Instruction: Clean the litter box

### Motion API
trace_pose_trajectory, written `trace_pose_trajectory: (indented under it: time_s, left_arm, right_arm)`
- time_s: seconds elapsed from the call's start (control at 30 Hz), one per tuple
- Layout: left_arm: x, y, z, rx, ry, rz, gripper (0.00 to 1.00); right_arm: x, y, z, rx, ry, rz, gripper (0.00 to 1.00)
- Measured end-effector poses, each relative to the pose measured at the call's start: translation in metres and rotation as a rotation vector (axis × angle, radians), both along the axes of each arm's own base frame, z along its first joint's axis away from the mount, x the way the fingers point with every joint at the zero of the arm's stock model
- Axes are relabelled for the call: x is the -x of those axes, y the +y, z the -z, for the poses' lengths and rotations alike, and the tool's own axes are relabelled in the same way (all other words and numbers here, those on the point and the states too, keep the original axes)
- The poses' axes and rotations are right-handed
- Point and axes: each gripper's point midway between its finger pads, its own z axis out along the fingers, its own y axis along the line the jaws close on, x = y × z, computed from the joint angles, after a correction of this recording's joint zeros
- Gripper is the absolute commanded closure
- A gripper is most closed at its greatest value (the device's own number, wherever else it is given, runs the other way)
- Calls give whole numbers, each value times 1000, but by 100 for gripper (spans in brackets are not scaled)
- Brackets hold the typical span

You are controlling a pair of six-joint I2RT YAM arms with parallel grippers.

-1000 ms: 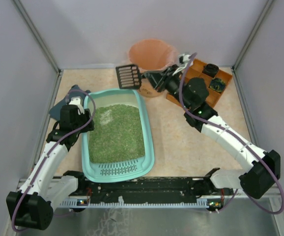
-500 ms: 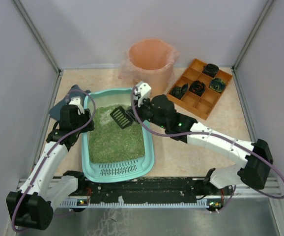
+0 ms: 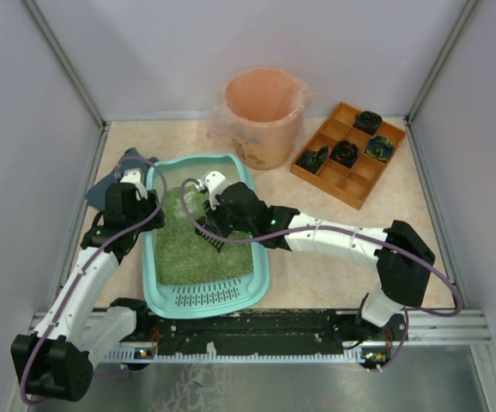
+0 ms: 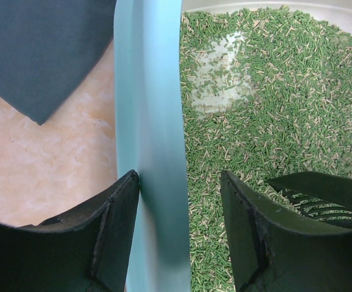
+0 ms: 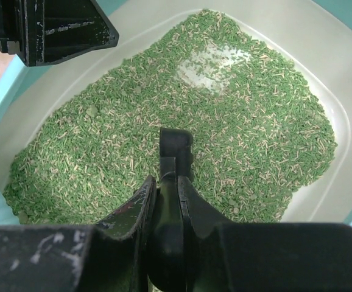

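Observation:
The teal litter box [image 3: 262, 249] lies at centre left, its slotted ledge at the near end and green litter [image 3: 188, 253] inside. My right gripper [image 3: 222, 215] is over the litter, shut on the handle of a black slotted scoop [image 3: 212, 236]. In the right wrist view the gripper [image 5: 167, 179] clamps the handle and the scoop head [image 5: 176, 146] dips into the litter. My left gripper [image 3: 141, 215] is at the box's left rim. In the left wrist view it [image 4: 179, 176] is open astride the rim [image 4: 148, 91]; the left finger touches the rim, the right is apart. The scoop [image 4: 322, 191] shows at lower right.
A peach-lined round bin [image 3: 263, 103] stands behind the box. An orange compartmented tray [image 3: 355, 176] with dark items lies at the back right. A dark blue-grey sheet [image 3: 111, 184] lies left of the box, also in the left wrist view [image 4: 42, 48]. Grey walls enclose the table.
My right arm has carried the scoop from beside the bin over the box, then left and down into the litter. The left arm has not moved.

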Motion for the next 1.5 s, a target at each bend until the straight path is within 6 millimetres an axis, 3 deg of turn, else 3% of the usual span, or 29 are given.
trace_pose_trajectory:
  time_s: [0.07, 0.17, 0.4, 0.53, 0.77, 1.1, 1.2, 1.37, 1.5]
  left_arm:
    - [0, 0, 0, 0, 0, 0, 38]
    - [0, 0, 0, 0, 0, 0, 38]
    - [0, 0, 0, 0, 0, 0, 37]
    - [0, 0, -1, 1, -4, 0, 34]
    - [2, 0, -14, 11, -54, -2, 28]
    - [10, 3, -64, 43, -267, -9, 19]
    - [15, 3, -80, 59, -330, -11, 18]
    - [21, 4, -101, 76, -399, -13, 17]
    - [23, 4, -115, 80, -422, -13, 16]
  right_arm:
    - [1, 3, 2, 3, 1, -5, 82]
    - [2, 4, 4, 5, 5, -6, 69]
    - [2, 2, 4, 13, -1, 2, 48]
    - [3, -2, 3, 26, -4, 7, 29]
    - [1, -15, -23, 7, -50, 37, 25]
    - [-4, -39, -95, -120, -97, 109, 24]
    - [-22, -60, -114, -186, -51, 154, 23]
    - [-63, -134, -136, -292, -28, 328, 22]
    - [-53, -179, -145, -327, -65, 425, 19]
